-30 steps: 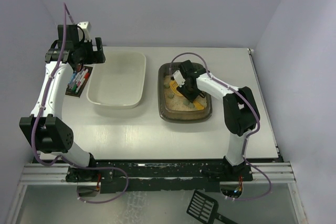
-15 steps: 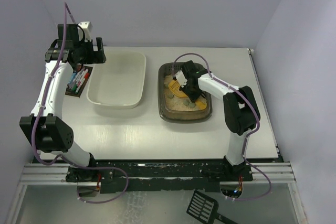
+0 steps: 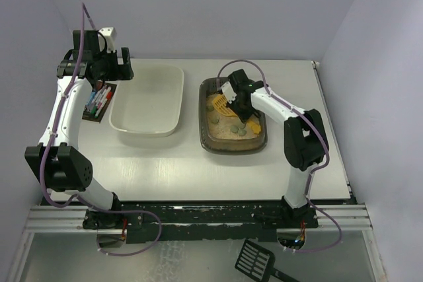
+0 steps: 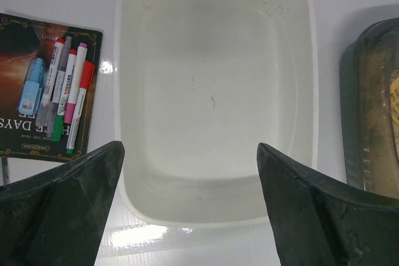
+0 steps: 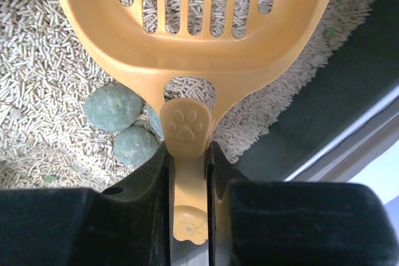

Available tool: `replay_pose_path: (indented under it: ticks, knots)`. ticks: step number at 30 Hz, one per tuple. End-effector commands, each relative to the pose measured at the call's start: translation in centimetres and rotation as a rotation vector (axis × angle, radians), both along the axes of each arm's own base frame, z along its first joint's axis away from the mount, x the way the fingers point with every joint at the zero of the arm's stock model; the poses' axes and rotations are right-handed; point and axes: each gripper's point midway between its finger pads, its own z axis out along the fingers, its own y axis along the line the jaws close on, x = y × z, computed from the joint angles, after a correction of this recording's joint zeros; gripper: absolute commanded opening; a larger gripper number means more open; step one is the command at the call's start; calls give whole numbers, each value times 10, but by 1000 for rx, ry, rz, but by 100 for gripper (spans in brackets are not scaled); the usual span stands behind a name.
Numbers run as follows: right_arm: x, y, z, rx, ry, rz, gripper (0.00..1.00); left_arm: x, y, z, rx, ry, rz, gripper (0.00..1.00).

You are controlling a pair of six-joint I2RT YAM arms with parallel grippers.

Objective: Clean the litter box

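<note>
The right gripper (image 5: 188, 172) has its fingers squeezed tight on the handle of the yellow scoop (image 5: 206, 48). Green lumps (image 5: 112, 107) lie just beside the scoop, in the litter box (image 3: 231, 148) on the table's right side. I think the scoop should slide under a lump and lift slowly and flat, so the loose litter falls through. Farther left, the left gripper (image 4: 190, 154) hangs wide open, holding nothing, over the white tub (image 4: 212, 79).

A smooth, faintly glossy yellow plastic scoop (image 5: 206, 35) sits clamped in my right pincer (image 5: 187, 182). Beneath it I see rough, matt litter pellets (image 5: 37, 60) and dull, fuzzy grey-green lumps (image 5: 112, 107), edged by the litter box (image 5: 299, 135), dark glossy plastic. Ahead of my left pincer (image 4: 189, 154), its fingers (image 4: 62, 210) grainy matt black, a white plastic tub (image 4: 215, 91) shines smooth.
</note>
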Motion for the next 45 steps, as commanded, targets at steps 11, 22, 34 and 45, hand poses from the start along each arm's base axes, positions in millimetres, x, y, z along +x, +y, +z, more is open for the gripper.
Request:
replay_pose_path:
  ticks: [11,22,34,45]
  knots:
    - [6,7,54,96,-101,-37,0,-4,-51,15,-184,-16,-194,99]
    - [-14,17,19,112,76,-6,0,-4,-59,9,-157,-5,-200,99]
    - [-19,14,3,70,148,1,0,-5,-56,6,-144,-4,-191,99]
    - [-28,12,15,72,169,25,0,-2,-55,2,-141,8,-182,99]
